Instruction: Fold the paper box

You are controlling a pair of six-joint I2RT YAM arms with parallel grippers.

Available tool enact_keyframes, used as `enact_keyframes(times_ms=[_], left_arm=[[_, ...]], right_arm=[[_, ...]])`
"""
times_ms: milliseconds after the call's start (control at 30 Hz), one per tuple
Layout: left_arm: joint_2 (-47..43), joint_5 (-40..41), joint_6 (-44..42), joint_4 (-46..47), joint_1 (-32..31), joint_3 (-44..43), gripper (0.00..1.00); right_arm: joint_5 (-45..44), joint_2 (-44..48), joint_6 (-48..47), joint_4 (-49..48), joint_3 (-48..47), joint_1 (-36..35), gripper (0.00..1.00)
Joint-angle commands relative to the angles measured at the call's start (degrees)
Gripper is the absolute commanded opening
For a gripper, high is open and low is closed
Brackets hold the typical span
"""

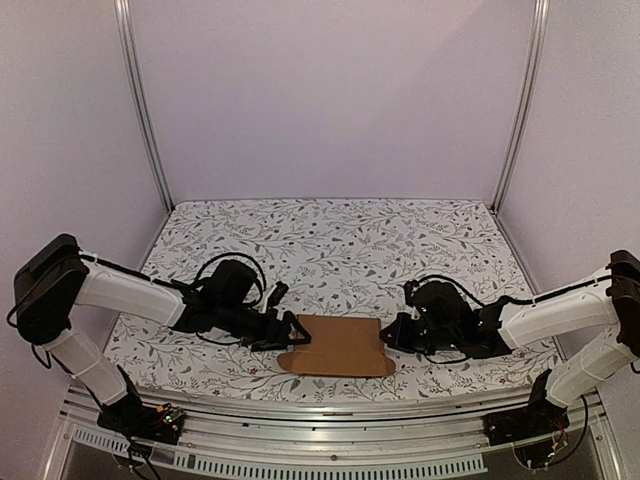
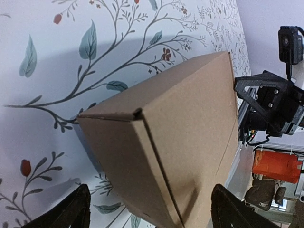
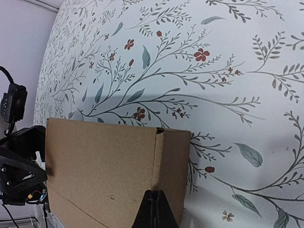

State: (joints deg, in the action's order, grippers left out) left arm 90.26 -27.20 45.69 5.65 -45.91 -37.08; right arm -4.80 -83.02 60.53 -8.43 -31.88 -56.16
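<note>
Kid: Fingers on the left end effector (image 2: 151, 211), are they open?

Friend: Yes, they stand wide apart. Nothing is pinched. The paper box (image 2: 190, 128) sits right in front, with its near end between the two fingers (image 2: 76, 211). I cannot tell if a finger touches it.

Kid: And the right end effector (image 3: 156, 209)?

Friend: Clenched tight, with nothing in it. Its tip is at the other end of the box. It may be pressing there, but I cannot be sure.

Kid: Where is the box?

Friend: It lies on the flowery desk (image 1: 340, 230), close to the front edge. A round tab (image 1: 290, 362) pokes out at its front left corner.

Kid: Which way does it point?

Friend: Its long side runs from the left arm (image 1: 130, 295) to the right arm (image 1: 550, 318). So each arm meets a short end, straight ahead of its fingers.

Kid: Which arm is closer?

Friend: Both are just beside it. I think the left one is better set for the next move, because the box end is inside its open fingers. The right one could keep the far end from sliding.
</note>
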Motion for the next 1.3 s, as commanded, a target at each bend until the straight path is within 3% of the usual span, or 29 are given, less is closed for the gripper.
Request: enact_keyframes(times_ms=[0, 367, 633, 1000, 1267], left_arm=[[1.91, -3.13, 4.52, 8.73, 1.43, 1.71, 0.85], [6.65, -7.82, 10.71, 19.65, 1.62, 3.28, 0.85], [7.36, -9.24, 12.42, 23.18, 1.78, 4.07, 0.77], [9.04, -11.2, 15.68, 28.67, 2.05, 5.04, 0.55], [8.57, -11.56, 17.03, 30.53, 2.29, 5.28, 0.44]], right_arm=[[-3.14, -1.17, -1.23, 11.71, 3.94, 0.63, 0.0], [-3.9, 0.04, -1.73, 13.39, 4.55, 0.64, 0.0], [-4.08, -0.3, -2.13, 13.52, 4.37, 0.65, 0.0], [-4.08, -0.09, -2.27, 13.71, 4.71, 0.64, 0.0], [-4.24, 1.12, -3.84, 14.03, 3.75, 0.7, 0.0]])
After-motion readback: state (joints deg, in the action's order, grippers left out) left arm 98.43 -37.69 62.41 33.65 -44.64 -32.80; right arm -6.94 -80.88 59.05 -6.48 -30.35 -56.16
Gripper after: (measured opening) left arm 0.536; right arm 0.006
